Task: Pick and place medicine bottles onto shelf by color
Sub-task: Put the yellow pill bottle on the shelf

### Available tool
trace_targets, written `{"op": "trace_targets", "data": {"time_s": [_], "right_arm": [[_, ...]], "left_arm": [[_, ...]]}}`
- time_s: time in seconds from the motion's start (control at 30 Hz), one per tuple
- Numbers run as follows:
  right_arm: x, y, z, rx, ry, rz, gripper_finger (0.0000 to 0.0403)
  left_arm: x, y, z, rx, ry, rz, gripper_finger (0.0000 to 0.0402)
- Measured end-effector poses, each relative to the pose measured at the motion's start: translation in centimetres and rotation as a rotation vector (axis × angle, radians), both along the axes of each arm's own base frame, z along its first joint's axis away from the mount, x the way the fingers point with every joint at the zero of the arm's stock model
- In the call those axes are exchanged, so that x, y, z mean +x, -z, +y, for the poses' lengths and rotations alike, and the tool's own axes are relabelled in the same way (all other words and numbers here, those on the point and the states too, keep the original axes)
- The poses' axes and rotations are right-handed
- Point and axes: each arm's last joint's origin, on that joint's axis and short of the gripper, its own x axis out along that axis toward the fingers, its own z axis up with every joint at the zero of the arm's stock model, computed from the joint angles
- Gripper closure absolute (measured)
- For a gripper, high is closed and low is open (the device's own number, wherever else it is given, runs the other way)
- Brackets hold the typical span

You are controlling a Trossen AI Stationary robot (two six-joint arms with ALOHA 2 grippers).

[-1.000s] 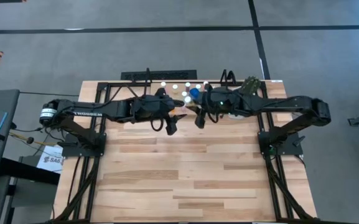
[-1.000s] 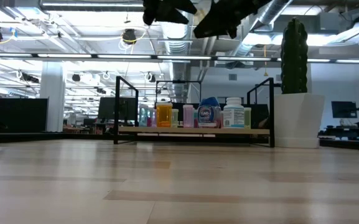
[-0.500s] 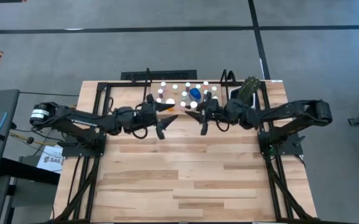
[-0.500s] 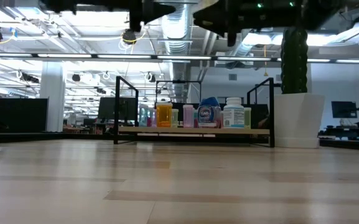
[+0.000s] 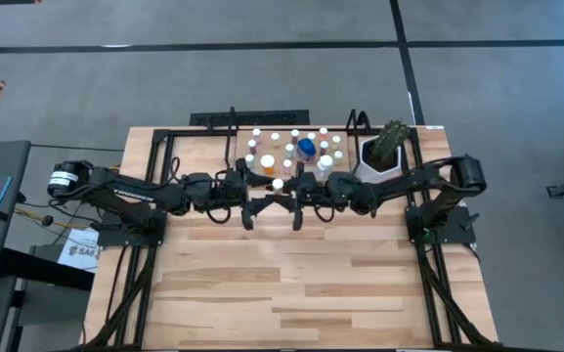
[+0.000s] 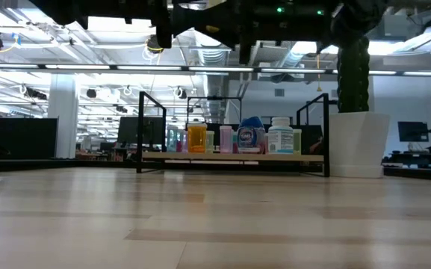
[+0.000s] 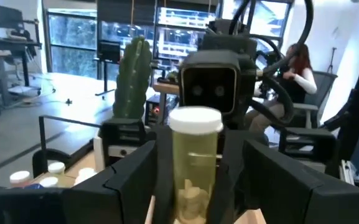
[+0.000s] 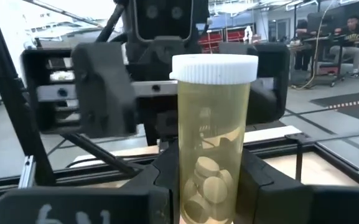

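Both grippers meet above the plank worktop (image 5: 301, 284); left fingers (image 7: 123, 180) part open around the yellow-green bottle (image 8: 213, 137), right fingers grip it; open-plan office behind

Medicine bottles (image 5: 287, 149) on shelf (image 5: 238, 132); plant pot (image 5: 377, 163) right; tools seemingly just before.

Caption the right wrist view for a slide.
Right end effector shut on a yellow-green pill bottle, facing the left arm.
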Motion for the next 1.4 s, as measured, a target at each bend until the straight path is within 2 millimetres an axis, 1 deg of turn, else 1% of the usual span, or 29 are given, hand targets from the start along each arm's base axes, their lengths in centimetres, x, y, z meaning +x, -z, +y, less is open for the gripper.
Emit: {"op": "trace_targets", "data": {"time_s": [0.13, 0.23, 0.5, 0.63, 0.73, 0.87, 1.0, 1.1, 1.17, 1.3, 1.4], "right_arm": [[0.9, -0.1, 0.1, -0.001, -0.011, 0.003, 0.0294], [1.0, -0.3, 0.2, -0.004, -0.027, 0.003, 0.0294], [1.0, -0.3, 0.3, -0.018, -0.030, 0.008, 0.0294], [1.0, -0.1, 0.4, -0.014, -0.035, 0.026, 0.0294], [1.0, -0.1, 0.5, -0.018, -0.038, 0.030, 0.0294], [0.8, -0.3, 0.7, -0.020, -0.041, 0.054, 0.0291], [0.0, -1.0, 0.6, -0.023, -0.039, 0.130, 0.0262], [-1.1, -1.7, 0.5, -0.020, -0.037, 0.236, 0.0224], [-2.1, -2.5, 0.6, -0.017, -0.040, 0.338, 0.0196], [-4.0, -5.1, 1.0, -0.011, -0.056, 0.501, 0.0153], [-4.7, -7.0, 1.5, 0.021, -0.067, 0.528, 0.0144]], "left_arm": [[0.0, 0.1, -0.3, 0.000, 0.008, 0.007, 0.0175], [0.0, 0.2, -0.3, 0.000, 0.009, 0.022, 0.0187], [0.0, 0.2, -0.3, -0.007, 0.011, 0.017, 0.0275], [0.0, 0.2, -0.3, -0.002, 0.015, 0.025, 0.0306], [0.0, 0.3, -0.3, -0.003, 0.013, 0.027, 0.0316], [0.0, 0.3, -0.3, -0.006, 0.017, 0.028, 0.0317], [0.0, 0.3, -0.3, -0.008, 0.011, 0.026, 0.0318], [0.0, 0.3, -0.3, -0.007, 0.009, 0.026, 0.0319], [0.0, 0.3, -0.3, -0.007, 0.009, 0.027, 0.0319], [0.1, 0.9, -0.3, -0.009, 0.023, 0.090, 0.0319], [0.0, 1.8, -0.5, -0.040, 0.072, 0.179, 0.0319]]}}
